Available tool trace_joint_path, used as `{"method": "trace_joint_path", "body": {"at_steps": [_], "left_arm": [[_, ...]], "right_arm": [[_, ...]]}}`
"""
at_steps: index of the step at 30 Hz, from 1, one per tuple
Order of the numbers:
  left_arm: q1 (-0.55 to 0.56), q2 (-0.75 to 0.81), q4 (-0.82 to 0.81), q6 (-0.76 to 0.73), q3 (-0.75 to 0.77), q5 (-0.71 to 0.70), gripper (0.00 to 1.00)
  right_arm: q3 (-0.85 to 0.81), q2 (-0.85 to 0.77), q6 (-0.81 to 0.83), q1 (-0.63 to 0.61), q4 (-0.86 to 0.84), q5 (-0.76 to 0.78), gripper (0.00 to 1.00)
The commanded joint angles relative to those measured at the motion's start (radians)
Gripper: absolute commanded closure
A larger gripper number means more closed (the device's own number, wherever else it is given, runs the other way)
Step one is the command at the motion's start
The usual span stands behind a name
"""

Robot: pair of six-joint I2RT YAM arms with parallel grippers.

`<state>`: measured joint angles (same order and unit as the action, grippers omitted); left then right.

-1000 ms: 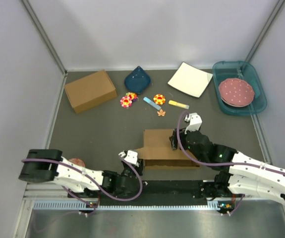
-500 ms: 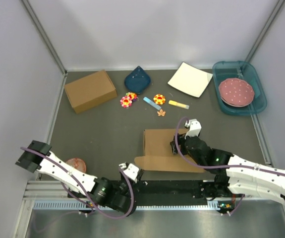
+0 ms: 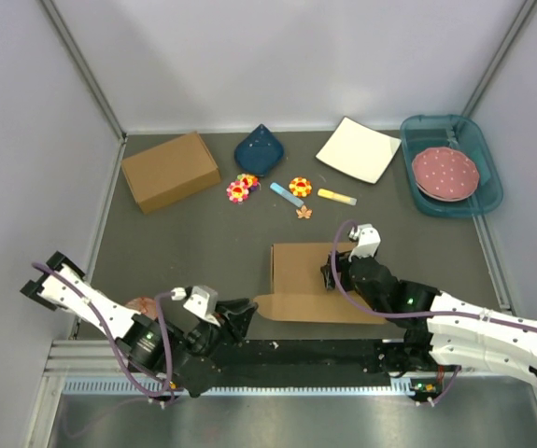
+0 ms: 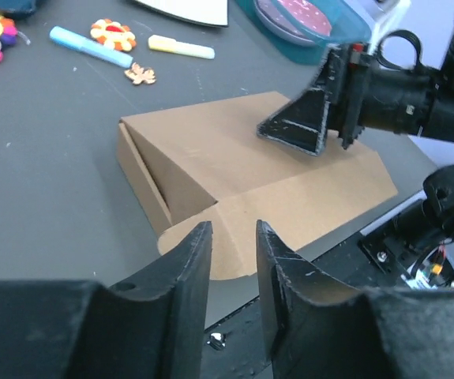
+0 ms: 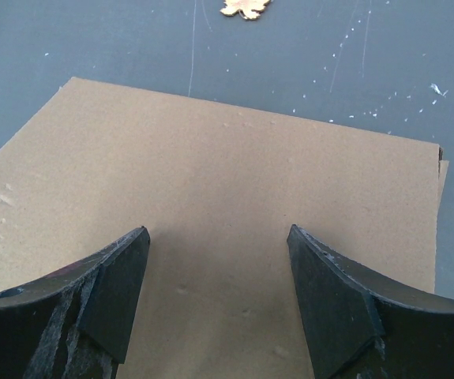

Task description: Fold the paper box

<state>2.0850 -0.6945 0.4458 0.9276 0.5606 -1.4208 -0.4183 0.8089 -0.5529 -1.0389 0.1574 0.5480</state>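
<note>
The paper box (image 3: pixel 298 271) lies near the front middle of the table, its lid down and a rounded tab sticking out at the near left corner. My right gripper (image 3: pixel 329 272) stands open on top of the lid (image 5: pixel 227 158), with its fingertips (image 5: pixel 136 245) spread over the bare cardboard. My left gripper (image 3: pixel 238 317) hovers just off the box's near left corner, apart from the tab (image 4: pixel 211 253). Its jaws stand a narrow gap apart with nothing between them. The left wrist view shows the box (image 4: pixel 211 150), the left gripper (image 4: pixel 233 230) and the right gripper (image 4: pixel 305 126) resting on the lid.
A deeper brown box (image 3: pixel 170 170) sits at the back left. Behind the paper box lie a dark blue dish (image 3: pixel 258 149), a white square plate (image 3: pixel 358 149), flower toys (image 3: pixel 241 189), markers (image 3: pixel 336 196) and a leaf (image 3: pixel 303 213). A teal tray (image 3: pixel 472 196) holds a pink plate (image 3: pixel 445 173).
The left arm has risen and turned near the box's near corner. The front flap has swung outward. The right gripper has shifted slightly nearer on the lid.
</note>
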Motion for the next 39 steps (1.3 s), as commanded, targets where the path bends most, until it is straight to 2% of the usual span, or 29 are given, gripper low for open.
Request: {"method": "trace_joint_path", "body": {"at_steps": [1, 2, 4, 7, 8, 9, 10, 11, 12, 16, 18, 23, 28, 29, 33, 39], "left_arm": [[-0.052, 0.033, 0.372, 0.453, 0.031, -0.111, 0.64], [-0.141, 0.041, 0.460, 0.550, 0.033, -0.084, 0.64], [-0.175, 0.073, 0.397, 0.464, 0.021, -0.067, 0.65], [-0.212, 0.130, 0.078, 0.033, -0.037, -0.023, 0.57], [-0.295, 0.147, -0.005, -0.055, -0.094, 0.091, 0.52], [-0.353, 0.188, -0.235, -0.150, -0.131, 0.179, 0.45], [-0.412, 0.205, -0.324, -0.255, -0.169, 0.269, 0.41], [-0.513, 0.219, -0.400, -0.262, -0.230, 0.427, 0.38], [-0.554, 0.219, -0.477, -0.263, -0.249, 0.469, 0.36], [-0.689, 0.081, -0.495, -0.274, -0.187, 0.630, 0.29], [-0.707, -0.034, -0.498, -0.285, -0.144, 0.719, 0.26], [-0.737, -0.215, -0.496, -0.273, -0.048, 0.805, 0.15], [-0.766, -0.290, -0.515, -0.231, -0.048, 0.882, 0.18], [-0.769, -0.292, -0.533, -0.227, -0.057, 0.896, 0.23], [-0.776, -0.292, -0.565, -0.182, -0.096, 0.951, 0.32], [-0.787, -0.307, -0.594, -0.087, -0.148, 1.033, 0.33]], "right_arm": [[0.024, 0.006, 0.002, -0.007, 0.028, -0.016, 0.28], [0.035, 0.007, 0.004, -0.007, 0.030, -0.020, 0.30], [0.045, 0.006, 0.010, -0.007, 0.030, -0.031, 0.32], [0.068, 0.000, 0.004, -0.009, 0.031, -0.036, 0.35], [0.072, 0.001, 0.002, -0.007, 0.031, -0.040, 0.36], [0.072, 0.001, -0.001, -0.007, 0.030, -0.042, 0.35], [0.070, 0.004, -0.002, -0.007, 0.031, -0.042, 0.35], [0.067, 0.007, -0.005, -0.007, 0.031, -0.043, 0.35], [0.065, 0.012, -0.007, -0.007, 0.034, -0.043, 0.34], [0.053, 0.013, -0.021, -0.007, 0.053, -0.056, 0.32], [0.049, 0.013, -0.022, -0.007, 0.063, -0.057, 0.32], [0.032, 0.018, -0.025, -0.007, 0.074, -0.054, 0.30], [0.026, 0.021, -0.028, -0.009, 0.073, -0.059, 0.30], [0.024, 0.021, -0.028, -0.007, 0.076, -0.059, 0.30], [0.019, 0.024, -0.025, -0.007, 0.073, -0.054, 0.29], [0.009, 0.042, -0.028, -0.007, 0.074, -0.056, 0.29]]}}
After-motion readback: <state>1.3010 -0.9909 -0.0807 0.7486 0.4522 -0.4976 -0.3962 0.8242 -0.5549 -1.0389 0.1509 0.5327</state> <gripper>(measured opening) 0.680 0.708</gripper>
